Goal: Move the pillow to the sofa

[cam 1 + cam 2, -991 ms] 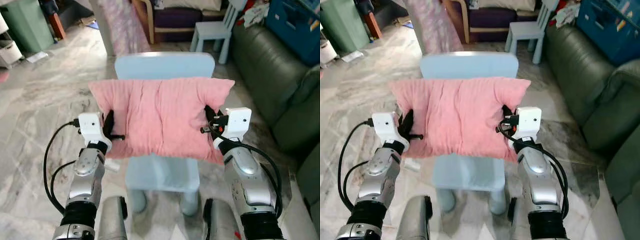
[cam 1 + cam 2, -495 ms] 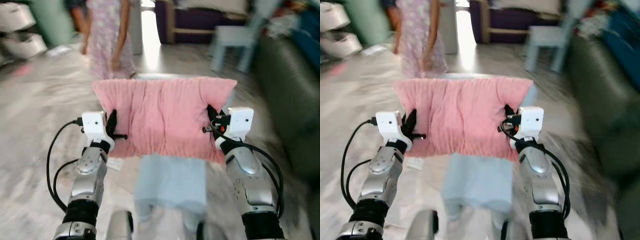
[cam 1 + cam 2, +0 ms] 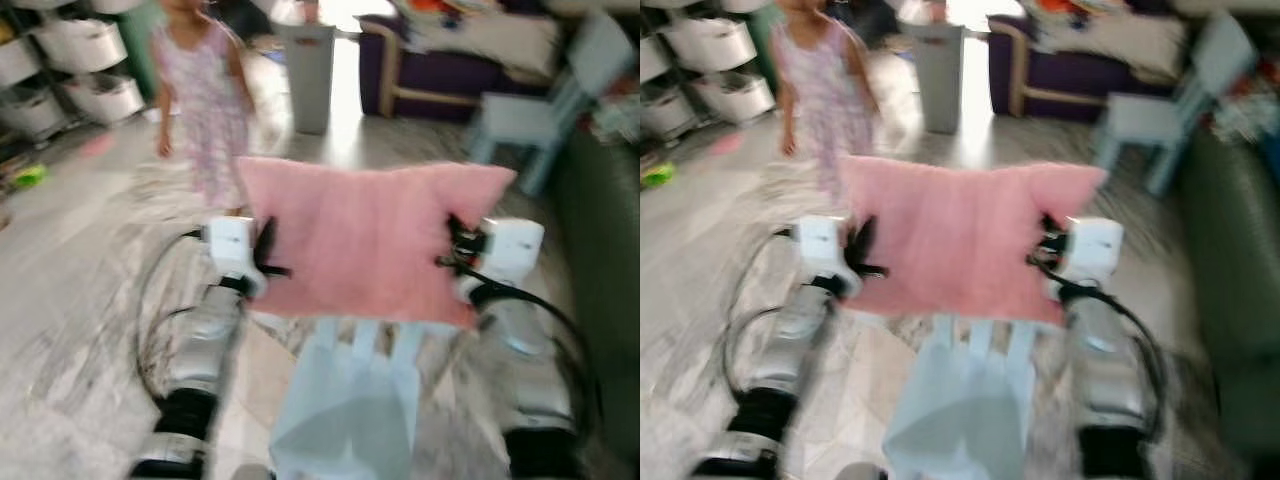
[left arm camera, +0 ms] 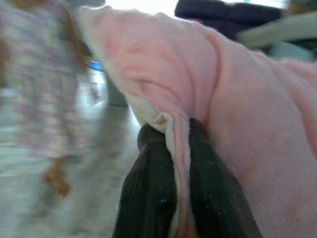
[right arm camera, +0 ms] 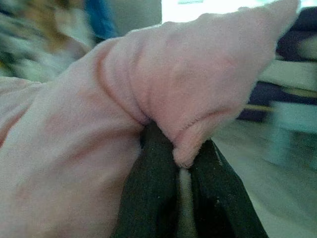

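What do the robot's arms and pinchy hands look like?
Both arms are shiny silver metal with black bands lower down. Each wrist carries a white boxy block. Black cables loop out from the left arm and the right arm. The left gripper and right gripper each have two long black fingers. The head views are blurred, so finer markings can't be made out.
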